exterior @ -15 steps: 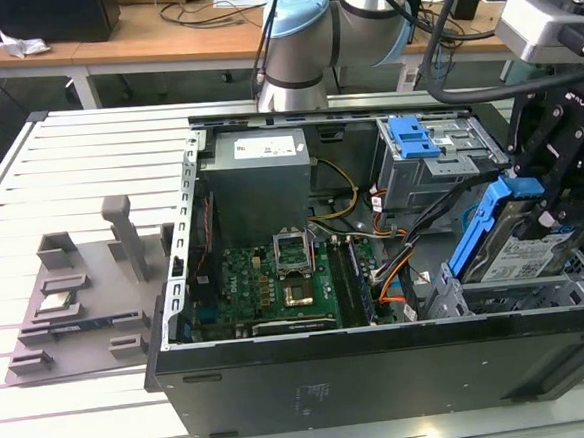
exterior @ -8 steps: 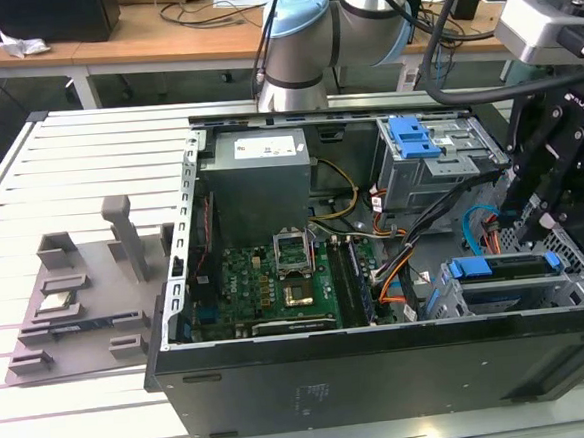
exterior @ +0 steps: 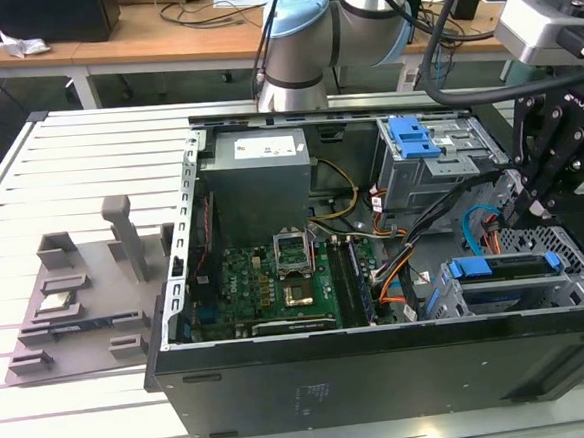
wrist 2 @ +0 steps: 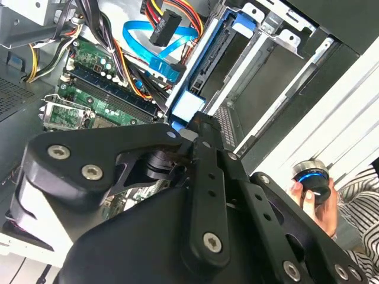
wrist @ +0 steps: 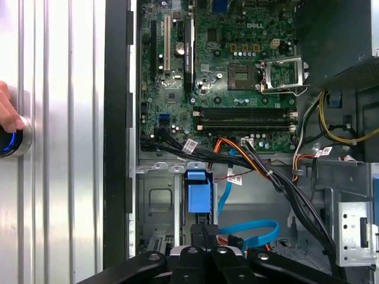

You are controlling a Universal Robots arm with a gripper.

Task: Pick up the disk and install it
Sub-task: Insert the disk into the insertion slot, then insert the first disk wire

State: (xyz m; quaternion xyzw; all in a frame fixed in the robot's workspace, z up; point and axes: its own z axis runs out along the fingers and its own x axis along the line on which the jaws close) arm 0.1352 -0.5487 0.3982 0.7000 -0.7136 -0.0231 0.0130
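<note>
Disk (exterior: 504,267) seated in the drive bay at 4 o'clock of the open computer case (exterior: 383,373), blue frame showing — black hand (wrist: 204,232) just above it, fingers pinched together on nothing, a person's hand (wrist 2: 317,198) on a knob beside the case.

Gripper (wrist: 204,236) sits over the drive bay, fingertips pinched together just beside the blue latch tab (wrist: 198,192). Green motherboard (wrist: 219,65) lies beyond the tab; blue cable (wrist: 251,228) loops beside the gripper. A hand (wrist: 9,109) touches a blue-lit knob (wrist: 10,142), well apart from it.
</note>
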